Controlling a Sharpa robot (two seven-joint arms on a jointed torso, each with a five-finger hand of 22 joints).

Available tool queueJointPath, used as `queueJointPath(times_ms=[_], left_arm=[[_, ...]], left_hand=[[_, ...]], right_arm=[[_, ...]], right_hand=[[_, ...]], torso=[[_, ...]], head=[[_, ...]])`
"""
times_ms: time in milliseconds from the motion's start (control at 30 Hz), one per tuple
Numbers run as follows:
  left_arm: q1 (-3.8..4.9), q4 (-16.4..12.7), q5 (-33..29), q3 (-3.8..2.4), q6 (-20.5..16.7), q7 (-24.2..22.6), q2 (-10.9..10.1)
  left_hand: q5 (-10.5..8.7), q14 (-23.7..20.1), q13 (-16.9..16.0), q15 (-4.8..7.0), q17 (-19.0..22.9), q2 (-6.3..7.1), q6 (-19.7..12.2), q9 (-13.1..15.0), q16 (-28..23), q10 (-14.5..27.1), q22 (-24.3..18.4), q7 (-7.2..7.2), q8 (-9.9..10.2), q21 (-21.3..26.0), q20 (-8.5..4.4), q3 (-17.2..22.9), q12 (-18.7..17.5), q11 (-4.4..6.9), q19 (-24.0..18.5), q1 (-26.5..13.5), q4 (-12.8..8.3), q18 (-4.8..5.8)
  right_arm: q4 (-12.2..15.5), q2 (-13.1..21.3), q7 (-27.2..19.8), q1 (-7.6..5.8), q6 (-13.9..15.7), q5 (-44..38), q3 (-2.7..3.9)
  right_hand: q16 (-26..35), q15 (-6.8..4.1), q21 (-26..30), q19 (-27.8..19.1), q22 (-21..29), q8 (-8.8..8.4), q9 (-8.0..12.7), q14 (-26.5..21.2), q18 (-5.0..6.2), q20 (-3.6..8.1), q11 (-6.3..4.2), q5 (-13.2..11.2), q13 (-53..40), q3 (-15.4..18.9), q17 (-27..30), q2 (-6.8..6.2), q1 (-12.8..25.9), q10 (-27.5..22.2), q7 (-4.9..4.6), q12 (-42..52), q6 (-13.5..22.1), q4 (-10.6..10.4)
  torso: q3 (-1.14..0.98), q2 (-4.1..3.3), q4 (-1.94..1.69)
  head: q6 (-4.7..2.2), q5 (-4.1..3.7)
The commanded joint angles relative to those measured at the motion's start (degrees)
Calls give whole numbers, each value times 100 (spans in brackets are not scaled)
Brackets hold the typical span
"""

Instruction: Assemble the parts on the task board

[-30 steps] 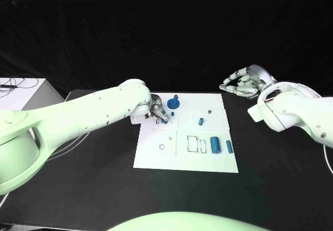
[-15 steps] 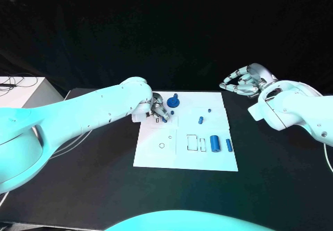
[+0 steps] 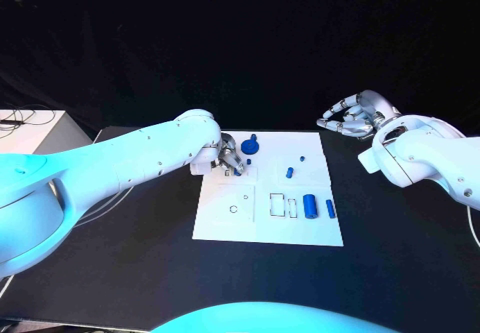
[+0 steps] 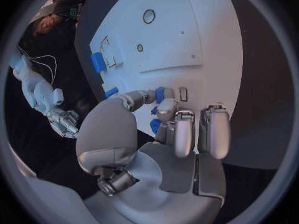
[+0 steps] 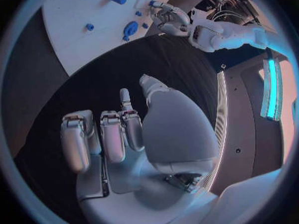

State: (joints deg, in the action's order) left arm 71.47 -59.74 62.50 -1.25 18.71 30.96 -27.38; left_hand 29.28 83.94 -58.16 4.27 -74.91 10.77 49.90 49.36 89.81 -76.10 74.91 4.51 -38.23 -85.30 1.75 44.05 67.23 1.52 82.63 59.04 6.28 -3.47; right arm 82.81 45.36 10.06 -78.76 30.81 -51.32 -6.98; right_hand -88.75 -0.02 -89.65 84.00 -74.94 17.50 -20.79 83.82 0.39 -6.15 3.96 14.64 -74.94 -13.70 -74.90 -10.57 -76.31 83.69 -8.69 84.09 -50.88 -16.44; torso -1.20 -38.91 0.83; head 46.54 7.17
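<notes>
Near edge of the table: bare black surface; beyond it the white board, lying flat at mid-table. Near half of the board: a small ring outline and two rectangular outlines, then, lying flat side by side, a thick blue cylinder and a thinner blue rod. Middle of the board: a small blue peg standing upright, with a smaller blue stub just beyond it toward the right edge. Far left of the board: left hand, fingers bent down over the board's left margin; in the left wrist view the thumb and a fingertip close together on a small blue piece (held just above or on the board, which cannot be told), another blue bit showing beneath the fingers. Just beyond this hand: a larger round blue part with a small post on top, standing near the board's far edge. Right of the board, well apart from it and raised over the black table: right hand, fingers curled inward and holding nothing (confirmed in the right wrist view). Far left, off the table: a white box with cables.
</notes>
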Motion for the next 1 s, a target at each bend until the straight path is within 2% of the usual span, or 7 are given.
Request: queueJointPath(times_ms=[33, 267, 433, 800, 1000], left_arm=[[-39, -8, -7, 23, 280, 13, 56], [-68, 49, -2, 28, 93, -2, 121], [-87, 88, -1, 29, -12, -9, 148], [-96, 94, 0, 29, 83, 1, 169], [-101, 112, 18, 30, 123, 7, 181]], left_hand=[[-6, 606, -24, 45, -1509, -67, 236, 910, 19, -47, 377, -191, 18, -38, -9, 786, 45, 11, 29, -11, -822, 93], [-67, 606, -75, 71, -1509, -212, 305, 950, 19, -120, 414, -235, 34, -46, -26, 612, 92, 45, 54, -87, -691, 101], [-74, 606, -73, 74, -1509, -236, 310, 953, 19, -121, 423, -238, 38, -49, -29, 601, 91, 48, 60, -90, -679, 103], [-124, 606, -46, 78, -1509, -212, 298, 971, 19, -110, 432, -242, 56, -50, -36, 504, 69, 50, 66, -117, -673, 105], [-156, 606, -27, 87, -1509, -143, 287, 1007, 19, -93, 419, -269, 109, -35, -44, 147, 51, 61, 59, -216, -567, 103]], right_arm=[[15, -1, -25, 2, -64, -57, 3], [24, 2, -30, 2, -61, -57, 3], [28, 9, -30, 2, -61, -56, 3], [26, 9, -30, 2, -68, -56, 3], [25, 7, -34, 3, -67, -54, 3]], right_hand=[[16, -27, 21, 575, -1471, 18, -5, 545, -24, 52, -1, 20, -808, -29, -1234, 11, 52, -32, 4, -19, 55, -9], [16, -27, 21, 575, -1471, 18, -5, 545, -24, 52, -1, 20, -808, -29, -1234, 11, 52, -32, 4, -19, 55, -9], [16, -27, 21, 575, -1471, 18, -5, 545, -24, 52, -1, 20, -808, -29, -1234, 11, 52, -32, 4, -19, 55, -9], [16, -27, 21, 575, -1471, 18, -5, 545, -24, 52, -1, 20, -808, -29, -1234, 11, 52, -32, 4, -19, 55, -9], [16, -27, 21, 575, -1471, 18, -5, 545, -24, 52, -1, 20, -808, -29, -1234, 11, 52, -32, 4, -19, 55, -9]], torso=[[4, -1, 1], [2, -5, 5], [0, -7, 6], [3, 0, -2], [2, 3, -2]], head=[[1, 1], [-2, -3], [2, -9], [25, -20], [25, -21]])
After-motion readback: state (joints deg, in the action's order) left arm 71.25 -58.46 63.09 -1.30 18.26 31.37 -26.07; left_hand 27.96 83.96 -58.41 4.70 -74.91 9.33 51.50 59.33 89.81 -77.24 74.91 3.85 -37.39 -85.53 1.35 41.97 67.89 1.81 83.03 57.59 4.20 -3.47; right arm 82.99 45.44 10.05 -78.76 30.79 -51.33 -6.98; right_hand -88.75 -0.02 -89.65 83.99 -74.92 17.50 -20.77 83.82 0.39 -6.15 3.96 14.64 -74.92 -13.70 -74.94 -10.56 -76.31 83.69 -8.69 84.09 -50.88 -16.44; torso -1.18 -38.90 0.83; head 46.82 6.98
